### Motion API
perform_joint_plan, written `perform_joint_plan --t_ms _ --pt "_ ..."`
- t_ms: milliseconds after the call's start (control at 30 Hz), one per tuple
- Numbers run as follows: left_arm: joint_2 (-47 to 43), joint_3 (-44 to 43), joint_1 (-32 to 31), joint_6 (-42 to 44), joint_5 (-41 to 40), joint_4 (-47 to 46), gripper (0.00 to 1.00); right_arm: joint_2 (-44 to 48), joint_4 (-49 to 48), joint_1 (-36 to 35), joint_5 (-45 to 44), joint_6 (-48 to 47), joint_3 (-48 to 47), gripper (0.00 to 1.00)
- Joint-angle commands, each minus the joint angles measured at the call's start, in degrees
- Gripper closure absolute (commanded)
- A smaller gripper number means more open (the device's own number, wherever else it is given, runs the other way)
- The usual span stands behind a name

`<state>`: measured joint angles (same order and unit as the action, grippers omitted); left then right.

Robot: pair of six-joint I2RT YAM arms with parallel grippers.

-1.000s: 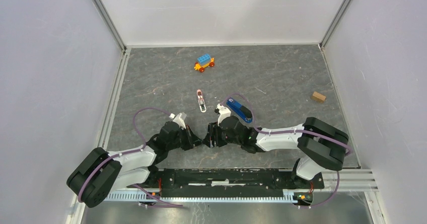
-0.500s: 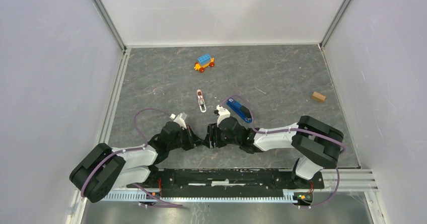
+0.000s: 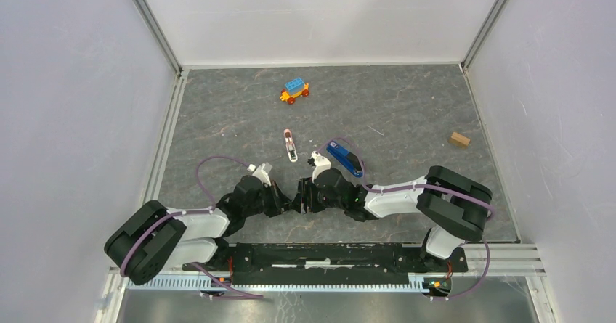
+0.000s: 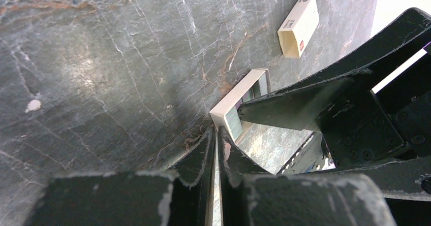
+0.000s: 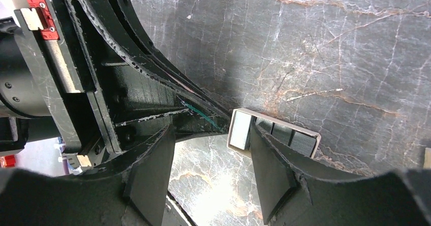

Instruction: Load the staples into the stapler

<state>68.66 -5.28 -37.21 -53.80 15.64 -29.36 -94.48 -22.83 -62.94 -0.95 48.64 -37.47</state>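
Note:
The dark-blue stapler (image 3: pixel 344 158) lies on the table just beyond my right wrist, touched by neither gripper. A small cream tray (image 5: pixel 274 132) holding grey staples (image 5: pixel 294 138) sits between the two grippers; the arms hide it from above. My left gripper (image 4: pixel 217 133) is shut, its tips at the tray's near corner (image 4: pixel 239 109), with only a thin slit between the fingers. My right gripper (image 5: pixel 211 157) is open with the tray's end between its jaws. Its right finger (image 5: pixel 272 167) lies against the tray's end. From above, the grippers meet tip to tip (image 3: pixel 298 200).
A slim white and red piece (image 3: pixel 290 146) lies left of the stapler. A toy car (image 3: pixel 294 90) with a blue top stands farther back. A small tan box (image 3: pixel 458 139) (image 4: pixel 299 19) lies at the right. White walls close in the table.
The right arm's elbow has drifted slightly left and the left arm has shifted a little. The grippers stay tip to tip at the tray.

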Motion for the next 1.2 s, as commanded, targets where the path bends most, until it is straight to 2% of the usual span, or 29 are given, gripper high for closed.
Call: perform_joint_plan --t_ms 0,733,800,933,1067,1167 --pt "1.2 -0.3 -0.5 -2.0 0.6 -4.1 0.89 -0.8 -1.7 0.0 0.8 0.7 -0.8 0.38" --pt "1.6 -0.3 -1.1 -2.4 0.6 -5.4 0.89 7.7 -3.7 0.2 -0.7 -0.1 2.4 0.38" --pt "1.2 -0.3 -1.2 -2.4 0.5 -5.2 0.88 8.0 -1.6 0.3 -1.9 -1.8 2.1 0.41" --pt "-2.2 0.4 -1.2 -2.5 -1.7 -1.8 0.88 7.6 8.6 0.3 -6.7 -7.0 -1.5 0.48" --pt "-10.0 0.4 -1.2 -1.5 -7.2 7.3 0.77 5.8 16.8 0.2 -9.0 -11.5 -6.4 0.55" --pt "-20.0 -0.8 -1.1 -0.3 -12.3 16.5 0.59 5.7 19.7 -0.1 -11.1 -13.0 -8.0 0.58"
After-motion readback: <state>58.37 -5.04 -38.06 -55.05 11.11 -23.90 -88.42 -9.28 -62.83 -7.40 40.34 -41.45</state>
